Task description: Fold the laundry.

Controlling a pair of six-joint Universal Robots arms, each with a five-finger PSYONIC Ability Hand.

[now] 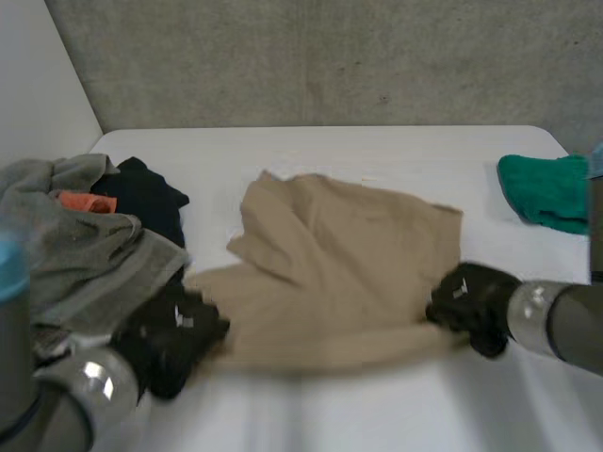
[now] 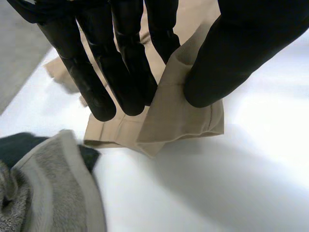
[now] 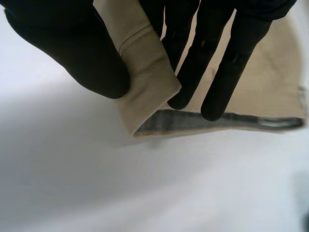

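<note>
One white desk [image 1: 377, 151] carries a rumpled tan garment [image 1: 330, 273] at its middle, possibly trousers, with no neat fold made yet. A grey towel heap [image 1: 66, 245] crowds its left end, and a green cloth [image 1: 546, 188] lies well apart at the right. The left hand [image 1: 174, 339] and right hand [image 1: 471, 306] each pinch a near corner between fingers [image 2: 125, 72] and thumb.

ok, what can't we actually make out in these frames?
Beige fabric garment: head view, near edge blurred; crumpled, so its type is unclear.
Small orange cloth: head view, mostly buried under the grey terry towel.
Green cloth: head view, partly behind the right arm at the view's edge.
</note>
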